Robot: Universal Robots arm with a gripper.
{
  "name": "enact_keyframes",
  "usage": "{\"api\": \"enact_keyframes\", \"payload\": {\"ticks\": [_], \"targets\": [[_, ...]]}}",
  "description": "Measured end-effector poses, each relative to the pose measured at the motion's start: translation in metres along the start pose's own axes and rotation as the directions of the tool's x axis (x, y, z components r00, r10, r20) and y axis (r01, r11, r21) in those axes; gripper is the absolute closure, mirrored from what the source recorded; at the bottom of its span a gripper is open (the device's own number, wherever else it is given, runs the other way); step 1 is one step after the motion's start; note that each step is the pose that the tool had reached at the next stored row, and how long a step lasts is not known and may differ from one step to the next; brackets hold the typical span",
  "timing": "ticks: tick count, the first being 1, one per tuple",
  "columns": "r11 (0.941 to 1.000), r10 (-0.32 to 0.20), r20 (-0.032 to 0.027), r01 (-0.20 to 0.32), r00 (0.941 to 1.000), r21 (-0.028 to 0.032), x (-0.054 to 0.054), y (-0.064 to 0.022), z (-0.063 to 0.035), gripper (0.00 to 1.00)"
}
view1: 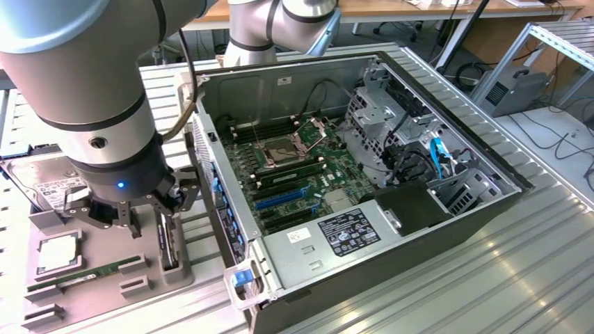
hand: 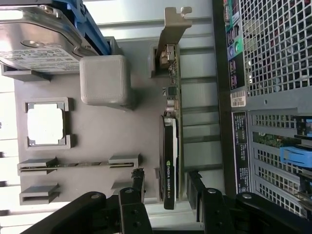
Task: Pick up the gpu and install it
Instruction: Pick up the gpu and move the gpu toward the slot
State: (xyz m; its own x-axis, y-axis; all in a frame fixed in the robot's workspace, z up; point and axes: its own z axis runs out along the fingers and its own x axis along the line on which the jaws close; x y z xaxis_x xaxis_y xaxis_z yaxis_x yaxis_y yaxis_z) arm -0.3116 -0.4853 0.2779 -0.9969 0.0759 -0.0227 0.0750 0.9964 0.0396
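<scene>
Hovering over the near end of the ridged aluminium tabletop (view1: 519, 271), the arm's black gripper (view1: 147, 221) hangs above a grey plastic parts tray (view1: 107, 299). Its fingers (hand: 138, 181) are spread wide and grasp nothing. They straddle the gpu (hand: 170, 146), a thin dark expansion card standing on edge in a slot of the tray, with a gap showing on both sides of the board. The card's silvery-beige metal bracket (hand: 173, 24) sits at the end away from the fingers.

To take it well, I'd say the fingers should close squarely on the card's flat faces at the black cooler end. From there a lift straight along the slot looks right, so the board neither tilts nor binds.

Room is tight on one flank. On the exterior view's clock face, with the gripper at the centre, the open black computer case (view1: 371, 174) stands just beside the tray at three o'clock, its perforated rear wall facing the card. The other flank is looser: a slim green RAM stick (view1: 88, 273) lies at seven, a square silver processor (view1: 58, 254) at eight, and a boxy silver hard drive (view1: 42, 182) at ten, all apart from the card. Deeper inside the case, the motherboard's blue slots (view1: 278, 198) lie between two and three o'clock.
</scene>
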Motion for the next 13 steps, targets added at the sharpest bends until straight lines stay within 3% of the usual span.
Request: {"api": "enact_keyframes", "payload": {"ticks": [7, 13], "targets": [[1.0000, -0.001, -0.0015, 0.001, 1.0000, 0.0002, -0.003, 0.0021, 0.0104, 0.52], [1.0000, -0.003, -0.0015, 0.003, 1.0000, 0.0001, -0.006, 0.0114, 0.0141, 0.52]]}}
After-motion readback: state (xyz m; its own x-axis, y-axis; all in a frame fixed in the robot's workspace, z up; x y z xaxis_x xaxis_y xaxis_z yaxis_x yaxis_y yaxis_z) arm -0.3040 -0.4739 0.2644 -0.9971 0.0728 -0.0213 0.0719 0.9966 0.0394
